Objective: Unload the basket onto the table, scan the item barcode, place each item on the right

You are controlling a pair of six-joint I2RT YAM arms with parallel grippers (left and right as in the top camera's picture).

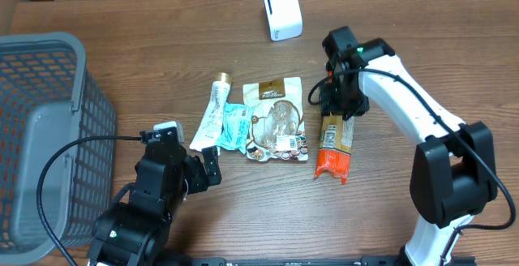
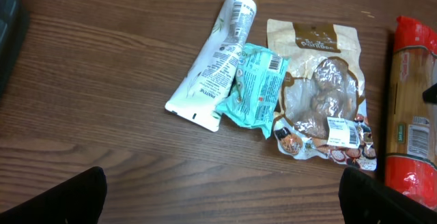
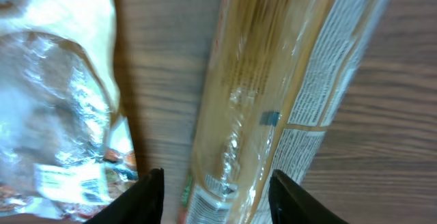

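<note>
Right gripper (image 3: pixel 217 195) hangs low over the spaghetti pack (image 1: pixel 334 140), its jaws apart and straddling the middle, with a gap showing beside one finger. The pack lies flat on the table (image 1: pixel 422 47), just right of the snack pouch (image 1: pixel 277 120). It is a long clear sleeve of pale pasta, red at both ends, with white print along one side. Left gripper (image 2: pixel 224 198) stands wide open.
</note>
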